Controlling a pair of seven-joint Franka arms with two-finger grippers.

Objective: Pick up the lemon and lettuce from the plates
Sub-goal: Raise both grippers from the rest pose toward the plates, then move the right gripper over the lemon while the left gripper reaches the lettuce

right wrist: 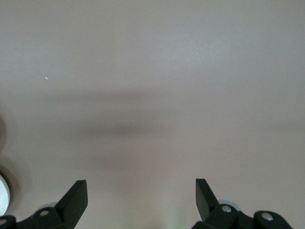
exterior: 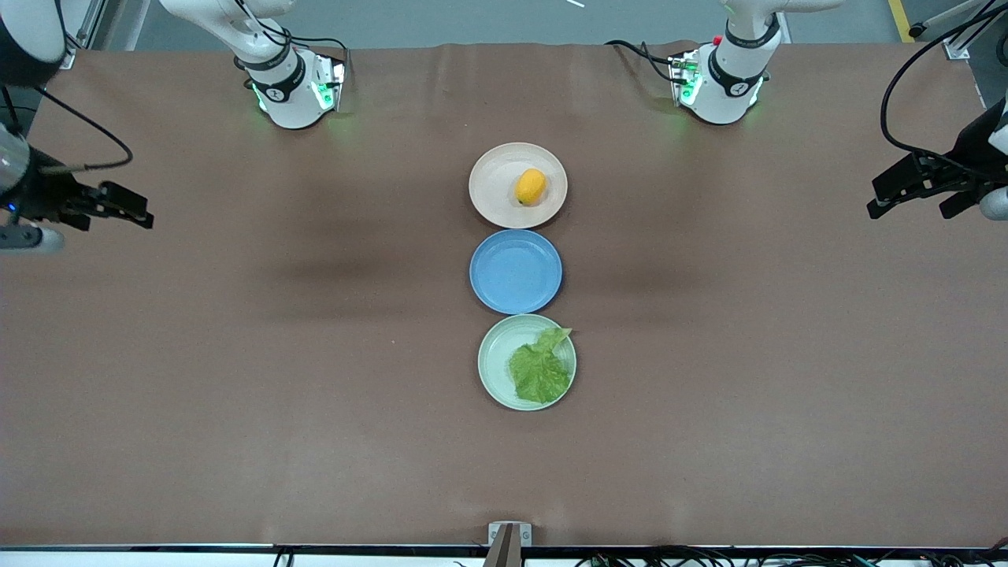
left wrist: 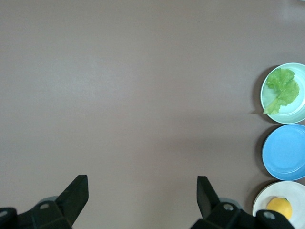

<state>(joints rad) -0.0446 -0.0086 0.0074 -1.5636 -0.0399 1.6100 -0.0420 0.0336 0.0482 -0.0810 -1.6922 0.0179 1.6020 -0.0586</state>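
Note:
The lemon lies on the beige-pink plate, the plate farthest from the front camera. The lettuce lies on the mint green plate, the nearest one. My left gripper hangs open and empty over bare table at the left arm's end. My right gripper hangs open and empty over bare table at the right arm's end. The left wrist view shows the open left gripper, the lettuce, the mint plate, the lemon and the beige-pink plate. The right wrist view shows its open gripper over bare cloth.
An empty blue plate sits between the two task plates, all in one row at the table's middle; it also shows in the left wrist view. Brown cloth covers the table. The arm bases stand along the edge farthest from the front camera.

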